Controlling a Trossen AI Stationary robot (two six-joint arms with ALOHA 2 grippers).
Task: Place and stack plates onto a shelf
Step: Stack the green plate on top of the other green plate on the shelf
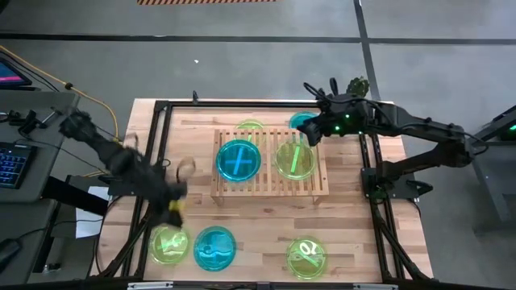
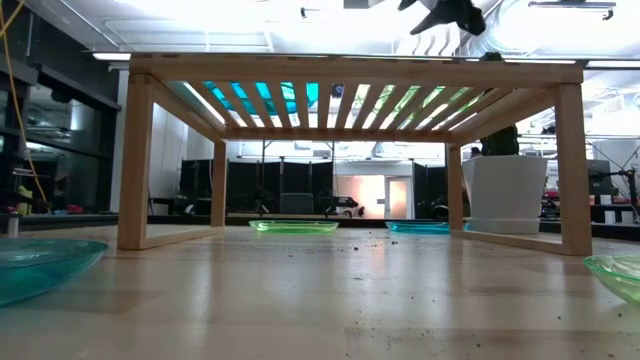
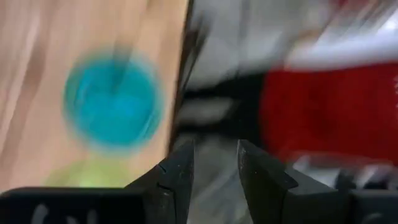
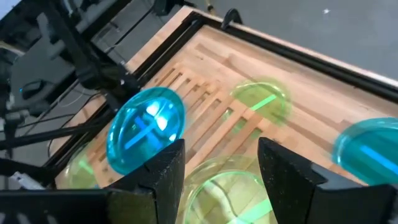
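The wooden slat shelf [image 1: 270, 184] stands mid-table. On it lie a blue plate [image 1: 239, 159] and a green plate [image 1: 295, 159]. Behind it on the tabletop lie a green plate [image 1: 251, 126] and a blue plate [image 1: 301, 121]. Near the front edge lie a green plate [image 1: 169, 244], a blue plate [image 1: 214, 247] and another green plate [image 1: 306, 256]. My right gripper [image 4: 221, 168] hovers open and empty above the shelf's far right corner [image 1: 313, 133]. My left gripper [image 3: 214, 165] is open and empty, left of the shelf [image 1: 179, 181], and shows blurred.
A black frame [image 1: 161, 109] runs around the tabletop. A white pot with a plant [image 2: 505, 190] stands beyond the far right corner. A keyboard and cables [image 1: 12, 161] lie off the left edge. Bare wood [image 1: 258, 221] lies between the shelf and the near plates.
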